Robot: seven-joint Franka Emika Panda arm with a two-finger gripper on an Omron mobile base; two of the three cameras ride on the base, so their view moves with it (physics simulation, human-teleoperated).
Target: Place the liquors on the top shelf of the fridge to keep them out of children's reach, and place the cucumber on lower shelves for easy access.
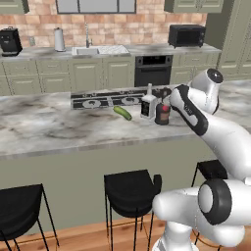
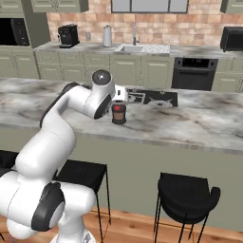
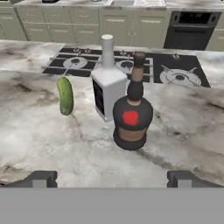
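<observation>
The marble surface (image 3: 183, 127) carried all three task items, grouped near the black cooktop (image 3: 175, 70) set into it. The tall white bottle (image 3: 107, 83) stood upright; the squat dark bottle (image 3: 132, 118) stood upright just in front of it and a little to one side, the two close together and possibly touching. The cucumber (image 3: 65, 95) lay flat beside the white bottle, apart from both. In the left base view, the white bottle (image 1: 148, 103), the dark bottle (image 1: 162, 112) and the cucumber (image 1: 123, 112) lined up along the cooktop's near edge.

The claw (image 3: 111, 179) hung short of the dark bottle with its fingers spread wide and nothing between them.

The step in hand appeared to be the approach to a first bottle, most likely the dark one, which stood nearest. A good grasp would have called for advancing level, centring the round body between the fingers, and closing low on the belly rather than on the thin neck. Because the white bottle stood so close behind, one finger risked nudging it; an approach from the open side would have lessened that risk.

Count: two bottles, one cucumber, one cooktop, one claw. The fridge lay outside these views, so none of the items had yet been shelved.
</observation>
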